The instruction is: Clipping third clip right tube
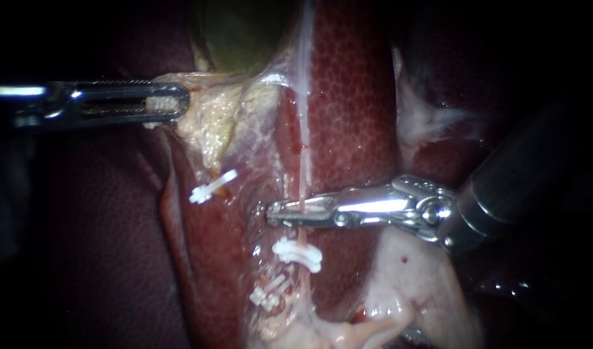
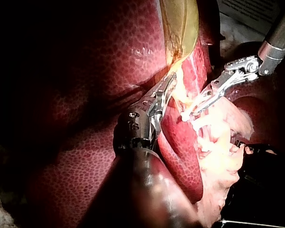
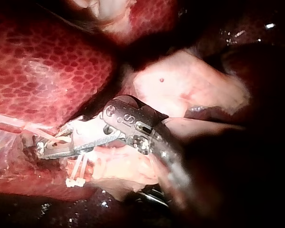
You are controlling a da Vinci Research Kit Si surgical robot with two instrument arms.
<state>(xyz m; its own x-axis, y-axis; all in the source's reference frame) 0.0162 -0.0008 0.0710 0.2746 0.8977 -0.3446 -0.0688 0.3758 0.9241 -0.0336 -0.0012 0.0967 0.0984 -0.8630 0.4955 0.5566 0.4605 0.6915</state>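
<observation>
The right tube [image 1: 303, 161] is a thin pale strand running down across the liver [image 1: 354, 97]. My right instrument [image 1: 277, 214] reaches in from the right, and its slim jaws lie close together across this tube, one on each side. Just below them a white clip [image 1: 298, 254] sits on the same tube, with another white clip [image 1: 269, 294] lower down. My left instrument [image 1: 170, 103] is shut on pale tissue below the greenish gallbladder [image 1: 245, 32], holding it to the left. In the right wrist view the jaws [image 3: 45, 148] straddle the tube.
A third white clip [image 1: 212, 187] sits on the left tube, left of my right instrument's jaws. Pale fatty tissue [image 1: 413, 284] lies under the right shaft. Dark liver [image 1: 83, 245] fills the left side. The left wrist view shows both instruments [image 2: 168, 88] [image 2: 190, 113] close together.
</observation>
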